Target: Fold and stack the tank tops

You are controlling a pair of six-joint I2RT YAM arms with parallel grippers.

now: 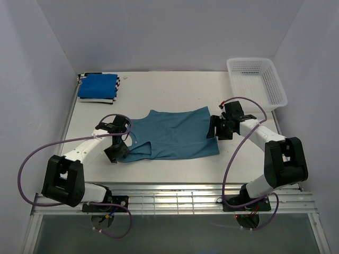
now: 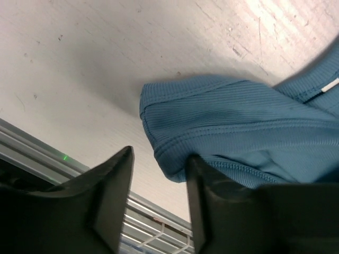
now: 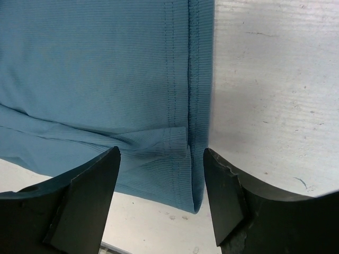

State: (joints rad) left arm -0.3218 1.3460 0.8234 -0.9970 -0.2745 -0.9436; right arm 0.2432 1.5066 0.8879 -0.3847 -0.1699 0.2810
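Left hand (image 1: 116, 154) sits open at the strap end of the teal tank top (image 1: 172, 138), right hand (image 1: 213, 129) open straddling its hem. It's flat on the desk (image 1: 175, 90). Looks like we're starting its fold, and next needs both edges pinched.

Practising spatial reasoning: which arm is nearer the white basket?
Right. The right arm ends just left of the basket; the left arm lies beyond the teal tank top.

Teal tank top (image 1: 172, 135) lies spread flat mid-tabletop (image 1: 175, 90); folded royal blue top (image 1: 97, 84) sits on the striped top (image 1: 98, 99) at the far-left corner.
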